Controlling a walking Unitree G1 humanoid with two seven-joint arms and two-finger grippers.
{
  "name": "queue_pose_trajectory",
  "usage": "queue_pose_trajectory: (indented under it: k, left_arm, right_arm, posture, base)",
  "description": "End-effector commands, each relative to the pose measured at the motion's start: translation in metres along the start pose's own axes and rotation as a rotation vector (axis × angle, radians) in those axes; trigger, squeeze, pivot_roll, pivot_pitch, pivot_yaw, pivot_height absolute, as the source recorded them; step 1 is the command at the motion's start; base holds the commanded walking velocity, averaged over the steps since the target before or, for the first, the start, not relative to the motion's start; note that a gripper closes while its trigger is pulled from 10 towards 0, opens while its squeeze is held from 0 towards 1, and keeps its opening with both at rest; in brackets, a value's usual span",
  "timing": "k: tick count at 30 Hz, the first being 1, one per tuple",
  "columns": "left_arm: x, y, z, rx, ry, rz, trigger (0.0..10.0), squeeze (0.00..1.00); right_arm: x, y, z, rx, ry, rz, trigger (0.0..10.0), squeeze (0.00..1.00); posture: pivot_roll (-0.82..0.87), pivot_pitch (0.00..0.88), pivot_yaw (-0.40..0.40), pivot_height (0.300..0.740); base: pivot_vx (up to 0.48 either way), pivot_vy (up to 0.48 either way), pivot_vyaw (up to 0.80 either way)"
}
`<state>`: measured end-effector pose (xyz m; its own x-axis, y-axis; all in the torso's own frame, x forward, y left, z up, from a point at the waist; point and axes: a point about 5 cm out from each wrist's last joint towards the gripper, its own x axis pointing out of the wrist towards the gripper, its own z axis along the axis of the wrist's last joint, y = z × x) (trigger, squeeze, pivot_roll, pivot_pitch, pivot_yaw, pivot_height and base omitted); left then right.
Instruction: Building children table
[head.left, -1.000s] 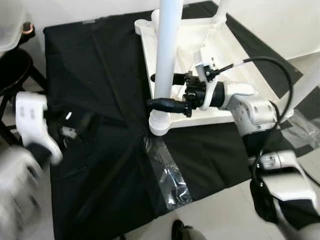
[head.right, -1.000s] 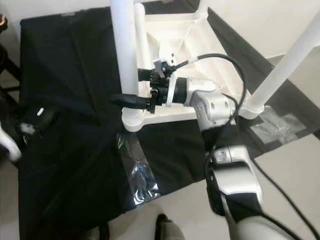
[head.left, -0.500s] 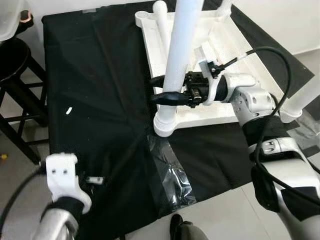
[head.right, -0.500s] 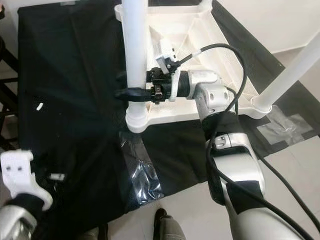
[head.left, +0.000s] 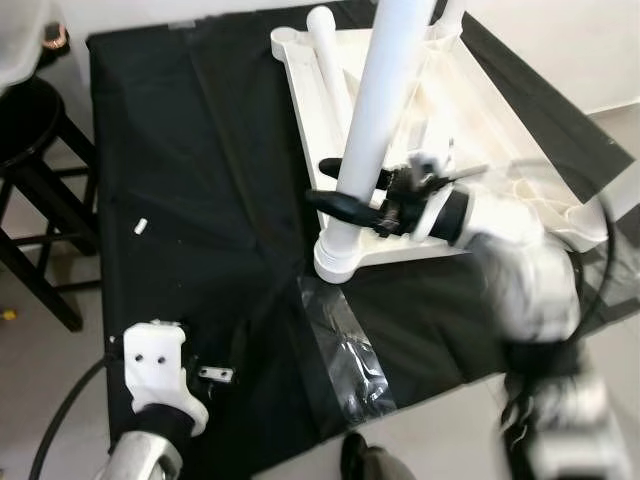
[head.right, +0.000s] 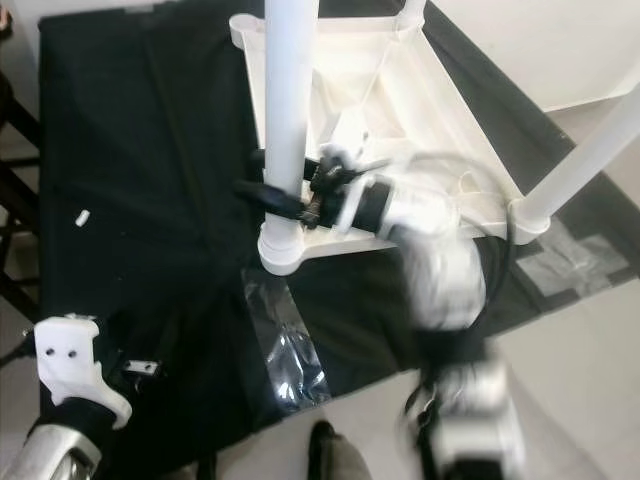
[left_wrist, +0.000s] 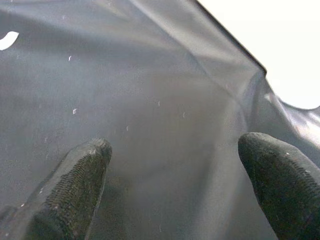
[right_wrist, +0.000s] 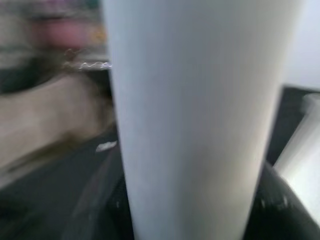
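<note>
1. white plastic table top (head.left: 470, 110), upside down on a black cloth (head.left: 190, 150), ribbed underside facing up, round sockets at the corners.
2. near corner socket (head.left: 338, 262) holding a smooth white tube leg (head.left: 385, 110), standing up and leaning slightly; looks like a broad pale cylinder in the right wrist view.
3. right gripper (head.left: 340, 190) clamped round that leg just above the socket, one black finger on either side of the tube; arm behind it blurred.
4. legs counted: four. one held, two more standing at other corners (head.right: 590, 155) (head.right: 412, 8), one lying loose (head.left: 330, 65) inside the upturned top.
5. left gripper (left_wrist: 175, 165) low over the near left part of the cloth, fingers spread wide, nothing between them.
6. one small white scrap (head.left: 141, 226) on the cloth, well apart from the table.
7. one patch of clear tape (head.left: 345, 345) over the cloth's near edge, another (head.right: 560, 265) by the right corner.
8. one dark stool (head.left: 40, 170) standing left of the cloth.
</note>
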<state>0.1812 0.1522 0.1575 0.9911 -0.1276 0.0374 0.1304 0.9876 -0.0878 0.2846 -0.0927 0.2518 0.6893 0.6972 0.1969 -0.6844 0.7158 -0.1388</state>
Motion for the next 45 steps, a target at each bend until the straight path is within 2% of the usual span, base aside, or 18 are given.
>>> queue_pose_trajectory:
  k: [1, 3, 10, 11, 12, 14, 15, 17, 20, 23, 24, 25, 32, 35, 42, 43, 44, 45]
  left_arm:
    - [-0.002, 0.001, -0.004, 0.012, 0.015, 0.000, 10.0, 0.00]
    - [0.004, -0.001, -0.005, 0.027, 0.001, -0.022, 10.0, 0.00]
    - [0.013, 0.001, -0.010, 0.028, -0.005, -0.031, 10.0, 0.00]
    - [0.015, 0.004, -0.012, 0.027, -0.004, -0.024, 10.0, 0.00]
    - [0.017, 0.005, -0.014, 0.027, -0.004, -0.020, 10.0, 0.00]
    - [0.019, 0.007, -0.015, 0.028, -0.004, -0.017, 10.0, 0.00]
    - [0.021, 0.007, -0.016, 0.029, -0.005, -0.016, 10.0, 0.00]
    - [0.026, 0.007, -0.017, 0.043, -0.009, -0.023, 10.0, 0.00]
    - [0.030, 0.007, -0.018, 0.056, -0.013, -0.031, 10.0, 0.00]
    - [0.035, 0.009, -0.021, 0.047, -0.008, -0.038, 10.0, 0.00]
    - [0.035, 0.009, -0.021, 0.047, -0.008, -0.038, 10.0, 0.00]
    - [0.038, 0.009, -0.023, 0.041, -0.011, -0.050, 10.0, 0.00]
    - [0.042, 0.008, -0.024, 0.040, -0.016, -0.063, 10.0, 0.00]
    - [0.042, 0.005, -0.025, 0.024, -0.025, -0.060, 10.0, 0.00]
    - [0.039, 0.005, -0.023, 0.021, -0.040, -0.045, 10.0, 0.00]
    - [0.038, 0.005, -0.023, 0.023, -0.042, -0.043, 10.0, 0.00]
    - [0.036, 0.004, -0.023, 0.026, -0.044, -0.042, 10.0, 0.00]
    - [0.036, 0.004, -0.023, 0.026, -0.044, -0.042, 10.0, 0.00]
  right_arm:
    - [-0.021, 0.005, -0.053, 0.123, 0.327, -0.178, 0.0, 0.00]
    - [-0.033, 0.018, -0.063, 0.127, 0.364, -0.304, 0.0, 0.00]
    - [-0.018, 0.009, -0.071, 0.125, 0.327, -0.348, 0.0, 0.00]
    - [-0.015, 0.009, -0.070, 0.135, 0.309, -0.355, 6.0, 0.00]
    - [-0.014, 0.011, -0.067, 0.146, 0.281, -0.350, 10.0, 0.00]
    - [-0.013, 0.012, -0.064, 0.154, 0.263, -0.349, 10.0, 0.00]
    - [-0.012, 0.014, -0.062, 0.171, 0.244, -0.322, 10.0, 1.00]
    - [-0.011, 0.012, -0.055, 0.213, 0.175, -0.229, 10.0, 1.00]
    - [-0.011, 0.003, -0.048, 0.184, 0.134, -0.181, 10.0, 1.00]
    - [-0.010, -0.013, -0.037, 0.134, 0.097, 0.008, 10.0, 0.95]
    - [-0.010, -0.013, -0.037, 0.134, 0.097, 0.008, 10.0, 0.95]
    - [-0.011, -0.025, -0.034, 0.073, 0.117, 0.129, 10.0, 0.00]
    - [-0.011, -0.042, -0.029, 0.025, 0.142, 0.242, 10.0, 0.00]
    - [-0.001, -0.070, -0.009, -0.034, 0.142, 0.426, 10.0, 0.00]
    - [0.015, -0.084, 0.007, -0.040, 0.115, 0.532, 10.0, 0.00]
    - [0.018, -0.085, 0.008, -0.036, 0.114, 0.561, 6.4, 0.00]
    - [0.021, -0.086, 0.008, -0.029, 0.111, 0.585, 1.6, 0.00]
    - [0.021, -0.086, 0.008, -0.029, 0.111, 0.585, 1.6, 0.00]
  posture:
    - [0.05, 0.305, -0.070, 0.740]
    - [0.03, 0.297, -0.055, 0.740]
    - [0.05, 0.252, -0.034, 0.740]
    - [0.06, 0.239, -0.031, 0.740]
    - [0.06, 0.227, -0.030, 0.740]
    - [0.06, 0.227, -0.030, 0.740]
    - [0.06, 0.215, -0.027, 0.740]
    - [0.07, 0.206, -0.026, 0.740]
    - [0.07, 0.197, -0.026, 0.740]
    - [0.08, 0.179, -0.033, 0.740]
    - [0.08, 0.179, -0.033, 0.740]
    - [0.08, 0.175, -0.040, 0.740]
    - [0.09, 0.166, -0.050, 0.740]
    - [0.11, 0.174, -0.071, 0.740]
    - [0.13, 0.185, -0.080, 0.740]
    - [0.14, 0.193, -0.081, 0.740]
    - [0.14, 0.199, -0.083, 0.740]
    - [0.14, 0.199, -0.083, 0.740]
  base:
    - [0.000, 0.000, 0.00]
    - [0.000, 0.000, 0.00]
    - [0.000, 0.000, 0.00]
    - [0.000, 0.000, 0.00]
    - [0.000, 0.000, 0.00]
    - [0.000, 0.000, 0.00]
    - [0.000, 0.000, 0.00]
    - [0.000, 0.000, 0.00]
    - [0.000, 0.000, 0.00]
    - [0.000, 0.000, 0.00]
    - [0.000, 0.000, 0.00]
    - [0.000, 0.000, 0.00]
    - [0.000, 0.000, 0.00]
    - [0.000, 0.000, 0.00]
    - [0.000, 0.000, 0.00]
    - [0.000, 0.000, 0.00]
    - [0.000, 0.000, 0.00]
    - [0.000, 0.000, 0.00]
